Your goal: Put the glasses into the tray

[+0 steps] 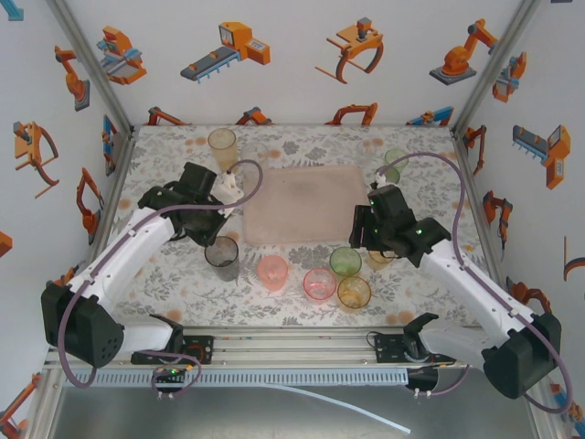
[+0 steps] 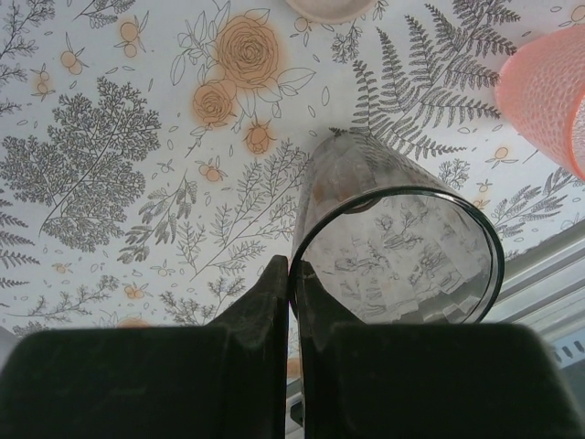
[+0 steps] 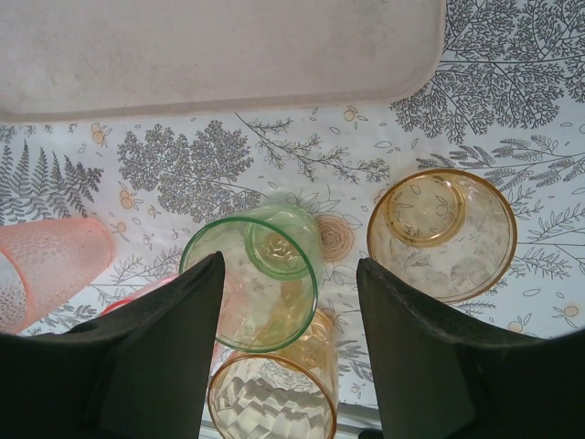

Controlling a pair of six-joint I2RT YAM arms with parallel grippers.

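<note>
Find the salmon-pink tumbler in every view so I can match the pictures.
Top external: salmon-pink tumbler near the front, middle, just right of the grey tumbler.
Left wrist: the tumbler at the upper right edge, cut off, beyond the grey tumbler.
Right wrist: the tumbler at the left edge, left of the green tumbler.
Shared landmark: the floral cloth under it.

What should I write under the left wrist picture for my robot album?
Left gripper pinches the rim of a smoky grey glass on the flowery tablecloth, a pink glass nearby.
</note>
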